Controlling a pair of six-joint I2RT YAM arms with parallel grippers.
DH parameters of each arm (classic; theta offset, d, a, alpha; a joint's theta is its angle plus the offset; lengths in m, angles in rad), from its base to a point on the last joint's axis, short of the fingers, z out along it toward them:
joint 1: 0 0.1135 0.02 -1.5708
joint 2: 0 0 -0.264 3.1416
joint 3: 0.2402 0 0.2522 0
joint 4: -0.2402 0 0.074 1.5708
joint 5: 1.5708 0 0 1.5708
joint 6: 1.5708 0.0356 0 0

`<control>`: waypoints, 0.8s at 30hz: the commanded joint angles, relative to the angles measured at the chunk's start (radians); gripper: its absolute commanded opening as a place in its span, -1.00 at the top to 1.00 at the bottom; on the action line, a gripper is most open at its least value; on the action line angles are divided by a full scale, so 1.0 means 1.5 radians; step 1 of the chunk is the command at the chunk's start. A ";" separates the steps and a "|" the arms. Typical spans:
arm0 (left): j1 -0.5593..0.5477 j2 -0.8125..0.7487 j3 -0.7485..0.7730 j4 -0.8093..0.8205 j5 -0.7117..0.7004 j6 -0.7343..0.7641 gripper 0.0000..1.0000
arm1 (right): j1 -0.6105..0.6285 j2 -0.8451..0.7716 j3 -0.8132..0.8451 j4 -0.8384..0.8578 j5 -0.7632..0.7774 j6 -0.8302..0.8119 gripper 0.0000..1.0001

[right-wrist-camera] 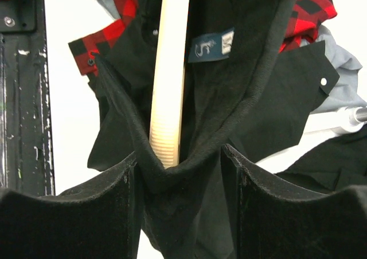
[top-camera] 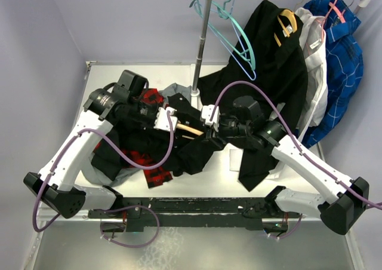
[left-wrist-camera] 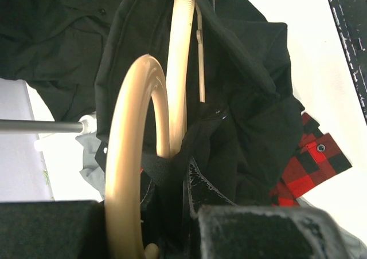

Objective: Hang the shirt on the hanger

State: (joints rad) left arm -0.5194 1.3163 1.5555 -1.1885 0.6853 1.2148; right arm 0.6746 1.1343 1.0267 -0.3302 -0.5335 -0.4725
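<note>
The black shirt [top-camera: 197, 153] lies bunched at mid-table, partly pulled over the tan wooden hanger [top-camera: 190, 128]. My left gripper [top-camera: 173, 122] is shut on the hanger near its neck. In the left wrist view the curved hook [left-wrist-camera: 129, 156] rises close in front and the hanger [left-wrist-camera: 179, 70] runs up inside the black cloth. My right gripper [right-wrist-camera: 179, 179] stands open, its fingers on either side of a fold of the shirt [right-wrist-camera: 241, 93]. The ribbed end of the hanger [right-wrist-camera: 170, 70] pokes down into that fold. A small neck label [right-wrist-camera: 211, 46] shows beside it.
A red-and-black plaid shirt [top-camera: 152, 168] and grey cloth lie under the black shirt on the left. The rack pole [top-camera: 203, 43] stands behind, with teal hangers [top-camera: 236, 37], a long black garment [top-camera: 280, 55] and a blue shirt [top-camera: 337, 55] hanging at the back right.
</note>
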 commanded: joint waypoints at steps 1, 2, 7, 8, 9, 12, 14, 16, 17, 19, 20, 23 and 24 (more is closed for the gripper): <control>-0.006 0.003 -0.001 0.026 0.062 -0.003 1.00 | -0.001 0.006 0.049 0.056 -0.039 0.031 -0.07; -0.008 0.005 -0.001 0.030 0.064 -0.006 1.00 | -0.001 0.008 0.051 0.061 -0.041 0.035 -0.06; -0.017 0.014 -0.002 0.040 0.067 -0.016 1.00 | -0.001 0.019 0.061 0.080 -0.057 0.051 0.05; -0.019 0.016 -0.001 0.041 0.068 -0.017 1.00 | -0.002 0.023 0.064 0.080 -0.060 0.053 0.07; -0.022 0.018 -0.001 0.043 0.068 -0.019 1.00 | -0.001 0.027 0.067 0.081 -0.063 0.055 0.09; -0.028 0.023 -0.002 0.054 0.067 -0.026 1.00 | -0.001 0.046 0.078 0.078 -0.080 0.065 0.12; -0.032 0.028 -0.001 0.062 0.069 -0.032 1.00 | 0.000 0.059 0.086 0.068 -0.091 0.069 0.14; -0.034 0.031 0.000 0.068 0.068 -0.033 1.00 | 0.002 0.068 0.084 0.068 -0.097 0.074 0.14; -0.034 0.033 0.001 0.070 0.067 -0.034 1.00 | 0.003 0.070 0.080 0.069 -0.099 0.075 0.14; -0.035 0.036 0.004 0.071 0.066 -0.035 1.00 | 0.005 0.074 0.071 0.069 -0.099 0.076 0.20; -0.035 0.036 0.004 0.073 0.064 -0.035 1.00 | 0.005 0.074 0.064 0.070 -0.098 0.078 0.26; -0.035 0.036 0.007 0.074 0.057 -0.034 1.00 | 0.005 0.073 0.045 0.080 -0.092 0.084 0.90; -0.035 0.036 0.008 0.074 0.054 -0.034 1.00 | 0.006 0.071 0.037 0.084 -0.083 0.090 1.00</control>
State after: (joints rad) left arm -0.5575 1.3785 1.5555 -1.1206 0.6991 1.1656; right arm 0.6796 1.2518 1.1015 -0.2749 -0.6491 -0.3531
